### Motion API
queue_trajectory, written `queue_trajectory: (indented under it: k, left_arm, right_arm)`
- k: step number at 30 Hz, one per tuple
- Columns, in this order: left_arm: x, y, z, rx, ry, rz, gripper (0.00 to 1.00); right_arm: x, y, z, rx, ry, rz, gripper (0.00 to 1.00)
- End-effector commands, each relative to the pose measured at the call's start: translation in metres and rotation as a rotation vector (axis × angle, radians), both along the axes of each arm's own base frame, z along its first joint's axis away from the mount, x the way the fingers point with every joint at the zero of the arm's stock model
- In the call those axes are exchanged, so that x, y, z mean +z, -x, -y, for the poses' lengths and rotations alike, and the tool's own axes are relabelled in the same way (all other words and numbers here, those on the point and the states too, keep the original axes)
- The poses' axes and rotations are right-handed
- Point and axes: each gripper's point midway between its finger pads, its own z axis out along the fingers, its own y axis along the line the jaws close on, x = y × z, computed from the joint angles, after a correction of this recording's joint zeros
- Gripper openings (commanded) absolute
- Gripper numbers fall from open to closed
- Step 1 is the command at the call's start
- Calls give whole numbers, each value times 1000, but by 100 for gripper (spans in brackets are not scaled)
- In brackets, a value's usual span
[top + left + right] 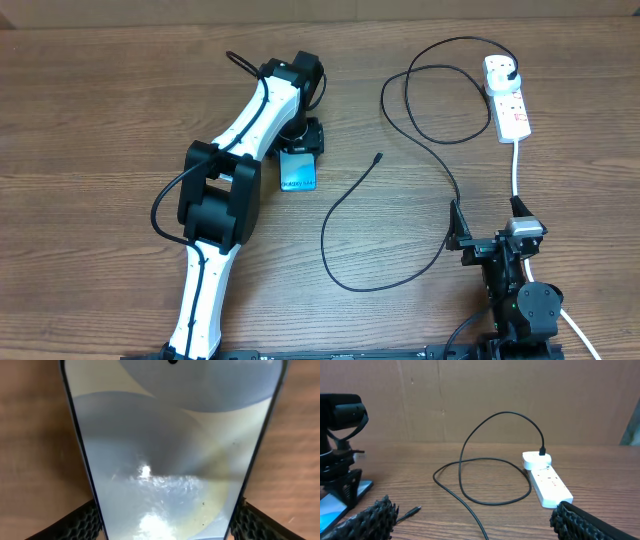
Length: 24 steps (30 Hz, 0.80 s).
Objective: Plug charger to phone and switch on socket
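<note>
The phone (pixel 298 178) is tilted up off the wooden table with its blue screen up, and it fills the left wrist view (pixel 170 450). My left gripper (pixel 301 150) is shut on it, one black pad (pixel 75 522) against each long edge. The charger (pixel 400 190) is a thin black cable looping across the table. Its connector tip (pixel 378 157) lies loose to the right of the phone. Its plug (pixel 512 72) sits in the white socket (pixel 508 100) at the far right. My right gripper (pixel 490 232) stands open near the front edge, with nothing between its fingers (pixel 370 520).
The socket's thick white cord (pixel 516 170) runs forward toward my right arm. A brown cardboard wall (pixel 470 395) closes off the back of the table. In the right wrist view the cable (pixel 470 460) loops between my right gripper and the socket (pixel 547 482).
</note>
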Motion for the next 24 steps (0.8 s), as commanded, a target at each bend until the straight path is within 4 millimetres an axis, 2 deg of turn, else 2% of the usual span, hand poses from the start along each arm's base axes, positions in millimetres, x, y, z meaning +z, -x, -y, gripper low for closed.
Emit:
queue_trajectory:
  k: [1, 8, 13, 16, 18, 20, 24]
  left_arm:
    - [10, -2, 10, 27, 42, -10, 75]
    - [30, 12, 31, 40, 171, -91, 75]
    - [51, 29, 61, 63, 368, -200, 73]
    - [60, 31, 70, 86, 462, -235, 73]
    - [58, 26, 61, 91, 437, -217, 74]
    - [50, 20, 45, 93, 349, -183, 79]
    - [42, 16, 21, 84, 205, -141, 92]
  right_arm:
    - [-1, 0, 1, -5, -3, 5, 100]
    - [-1, 0, 1, -5, -3, 5, 100]
    - [-1, 0, 1, -5, -3, 5, 100]
    - [-1, 0, 1, -5, -3, 5, 100]
    - [-1, 0, 1, -5, -3, 6, 100]
    - [-1, 0, 1, -5, -3, 6, 100]
    - [-1, 0, 1, -5, -3, 5, 100]
